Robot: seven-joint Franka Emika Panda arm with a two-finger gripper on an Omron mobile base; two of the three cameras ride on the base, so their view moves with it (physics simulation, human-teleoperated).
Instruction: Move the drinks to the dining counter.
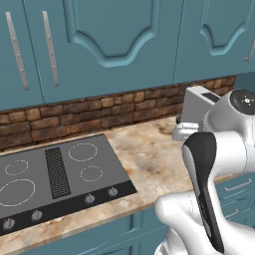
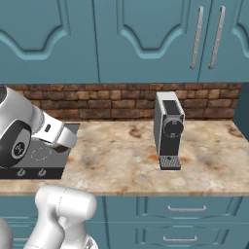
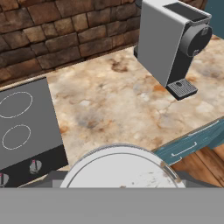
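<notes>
One drink is held in my gripper, and the dining counter is out of view. My white arm (image 1: 214, 164) is folded up in front of a marble counter (image 1: 144, 154) that has a black stovetop built in. In the right base view the arm (image 2: 29, 131) reaches over the counter's front left part, near the stovetop's edge. The hand view looks down on this counter (image 3: 109, 105) from above its front edge.
A grey coffee machine (image 2: 168, 129) stands near the brick wall, right of the stovetop (image 1: 55, 174); the hand view has this machine (image 3: 168, 41) at upper right. Teal wall cabinets (image 2: 146, 39) hang above. Teal drawers (image 2: 185, 209) sit below the top.
</notes>
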